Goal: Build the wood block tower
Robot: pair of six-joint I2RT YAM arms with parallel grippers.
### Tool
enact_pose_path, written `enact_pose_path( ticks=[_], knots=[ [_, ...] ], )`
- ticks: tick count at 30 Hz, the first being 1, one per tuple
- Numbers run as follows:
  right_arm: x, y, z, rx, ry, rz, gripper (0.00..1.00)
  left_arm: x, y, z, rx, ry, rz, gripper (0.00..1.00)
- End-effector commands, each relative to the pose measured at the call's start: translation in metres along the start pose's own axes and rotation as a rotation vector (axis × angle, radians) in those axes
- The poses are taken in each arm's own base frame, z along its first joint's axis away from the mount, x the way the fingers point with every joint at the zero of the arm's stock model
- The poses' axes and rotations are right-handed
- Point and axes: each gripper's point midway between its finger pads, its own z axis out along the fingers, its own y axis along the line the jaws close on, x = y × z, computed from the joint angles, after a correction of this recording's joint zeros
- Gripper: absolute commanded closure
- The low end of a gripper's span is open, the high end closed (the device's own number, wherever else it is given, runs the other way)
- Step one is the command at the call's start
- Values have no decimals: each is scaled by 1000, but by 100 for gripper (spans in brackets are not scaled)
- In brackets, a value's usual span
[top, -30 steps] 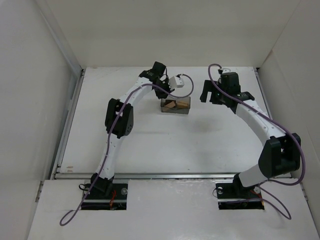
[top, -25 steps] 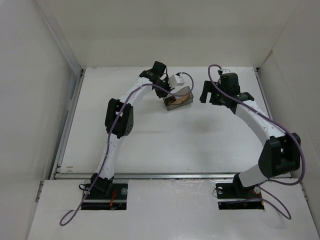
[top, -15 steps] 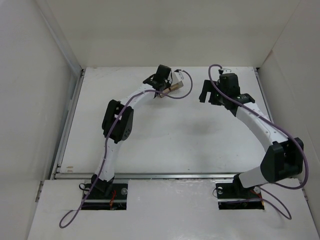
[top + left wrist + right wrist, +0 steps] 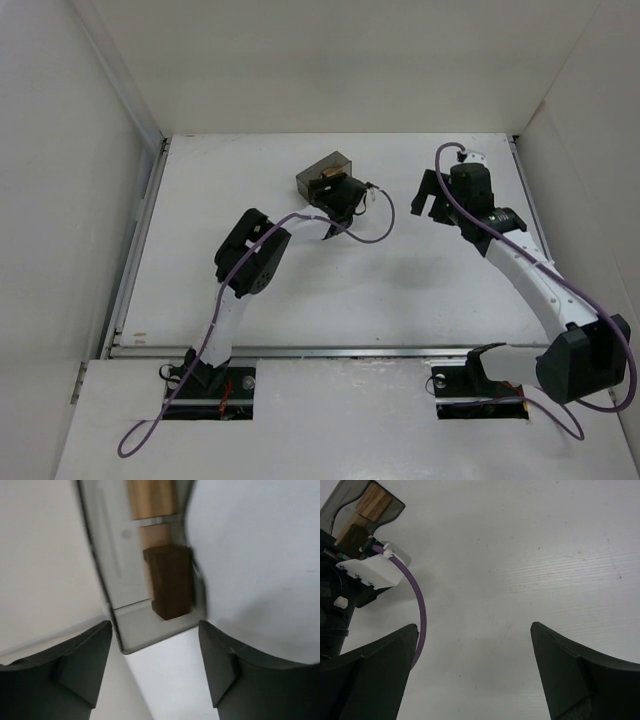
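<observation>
One dark block (image 4: pixel 170 580) inside grey bin (image 4: pixel 124 560).

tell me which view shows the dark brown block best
Left wrist: the dark brown block sits large and centred inside the translucent bin. Right wrist catches only a small corner of it at top left; top external shows a mere speck.

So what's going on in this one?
The left hand has a translucent grey plastic bin between its fingers, which are opening, at the far middle of the table. Inside the bin lie a light tan wooden block and a dark brown wooden block. The right hand hangs open and empty above the table, to the right of the bin. No tower is stacked on the table yet.
</observation>
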Motion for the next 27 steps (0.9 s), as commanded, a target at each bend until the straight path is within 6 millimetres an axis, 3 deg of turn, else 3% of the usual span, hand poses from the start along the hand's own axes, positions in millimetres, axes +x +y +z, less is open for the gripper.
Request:
enact_pose_path(
  ticks=[1, 3, 5, 6, 11, 13, 14, 15, 16, 17, 18, 19, 21, 22, 27],
  knots=[
    [0, -1, -9, 7, -25, 21, 0, -8, 8, -25, 118, 11, -123, 30],
    [-1, 1, -12, -6, -31, 23, 0, -24, 12, -36, 202, -46, -191, 18],
    [0, 2, -12, -16, -26, 23, 0, -40, 26, -49, 256, -81, -276, 0],
    [1, 4, -12, -29, -19, 12, 0, -42, 31, -46, 304, -111, -317, 0],
    [3, 12, -8, -67, 1, -11, 0, -62, 92, -51, 375, -249, -540, 0],
    [5, 14, -3, -78, 19, -39, 0, -58, 104, -45, 409, -288, -589, 0],
    [6, 17, -4, -92, 26, -39, 0, -54, 97, -38, 437, -274, -587, 0],
    [5, 17, -1, -91, 28, -52, 0, -56, 105, -34, 430, -287, -585, 0],
    [8, 19, 1, -99, 43, -53, 0, -52, 88, -16, 456, -247, -574, 0],
    [5, 22, 0, -112, 37, -61, 0, -48, 83, -7, 478, -232, -576, 0],
    [7, 21, 3, -108, 47, -62, 0, -49, 91, -6, 492, -231, -579, 0],
    [5, 22, 4, -108, 47, -62, 0, -51, 70, 4, 537, -213, -566, 0],
    [6, 23, 7, -108, 46, -72, 0, -42, 67, 15, 548, -194, -588, 0],
    [2, 24, 6, -112, 38, -71, 0, -46, 73, 18, 527, -218, -597, 0],
    [6, 30, 9, -132, 56, -86, 0, -44, 64, 37, 507, -213, -607, 0]
  ],
)
